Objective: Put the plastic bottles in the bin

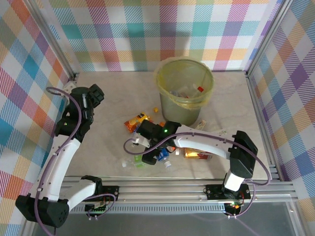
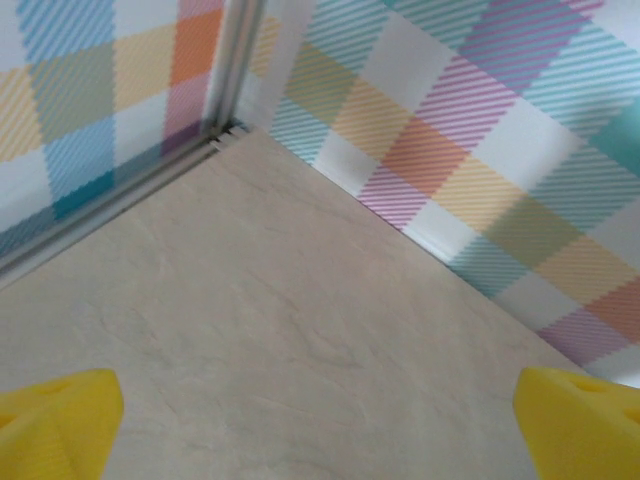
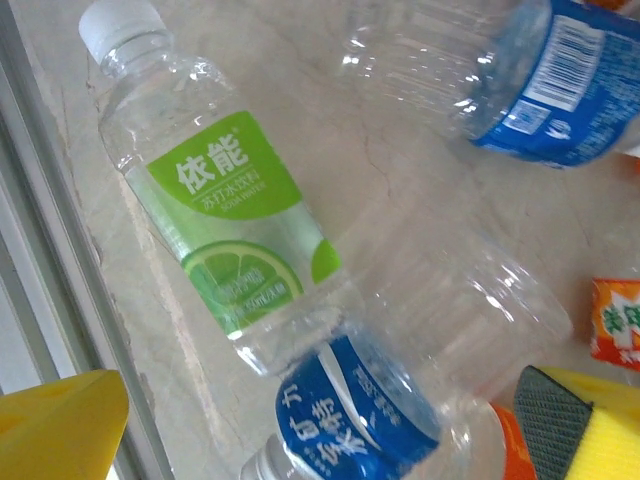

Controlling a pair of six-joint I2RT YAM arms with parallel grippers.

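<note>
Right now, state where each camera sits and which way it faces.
Top external: above and behind the bases, looking down on the table, bin and bottles; left arm and right arm show.
Left wrist: faces the table's far-left corner and plaid wall; the open left gripper shows yellow fingertips.
Right wrist: low over the bottles, facing a green-label bottle; the open right gripper shows.
Shared: top external and right wrist both see that bottle.

Overhead camera looks down at the table (image 1: 113, 93); only the right wrist camera hovers close.

A blue-labelled bottle (image 3: 560, 90) runs off the upper right edge.
</note>
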